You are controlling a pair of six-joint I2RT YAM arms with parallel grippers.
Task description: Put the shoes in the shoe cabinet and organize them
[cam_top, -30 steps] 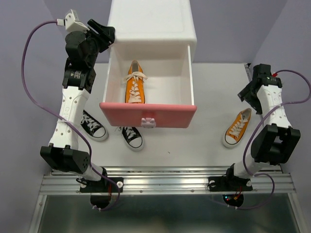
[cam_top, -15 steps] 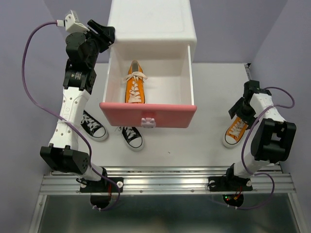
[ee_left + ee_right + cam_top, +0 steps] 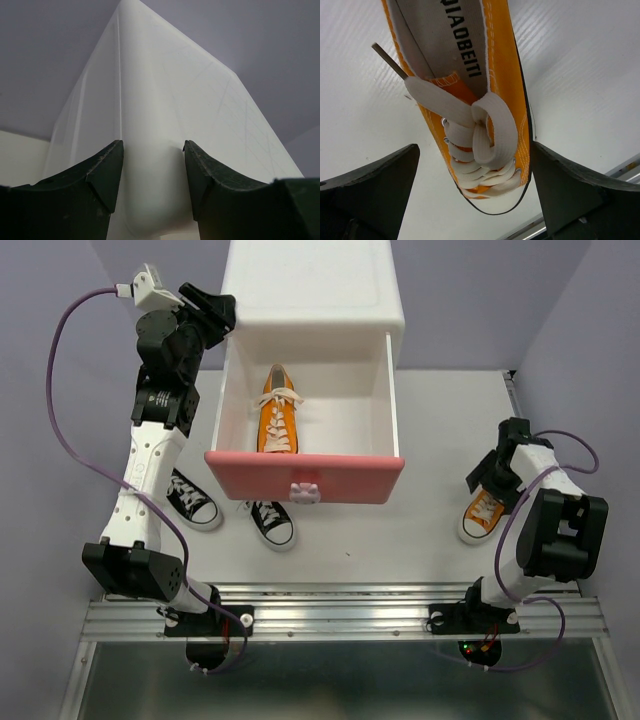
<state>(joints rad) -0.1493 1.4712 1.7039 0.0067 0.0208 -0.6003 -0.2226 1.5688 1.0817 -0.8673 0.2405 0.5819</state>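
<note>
The right arm has swung in and down since the earlier frame. The right gripper (image 3: 497,472) (image 3: 475,175) now sits over the laced front of the orange shoe on the table (image 3: 483,512) (image 3: 470,100). Its fingers are spread wide, one on each side of the laced front, and are not closed on it. This shoe lies at the right of the table (image 3: 400,530), well apart from the cabinet (image 3: 312,285) (image 3: 165,115).

The left gripper (image 3: 205,310) (image 3: 152,175) is unchanged, clamped across the cabinet's front left corner. The pink drawer (image 3: 305,476) stands pulled out with the second orange shoe (image 3: 279,415) inside. Two black shoes (image 3: 190,498) (image 3: 272,523) lie on the table, one below the drawer front and one to its left.
</note>
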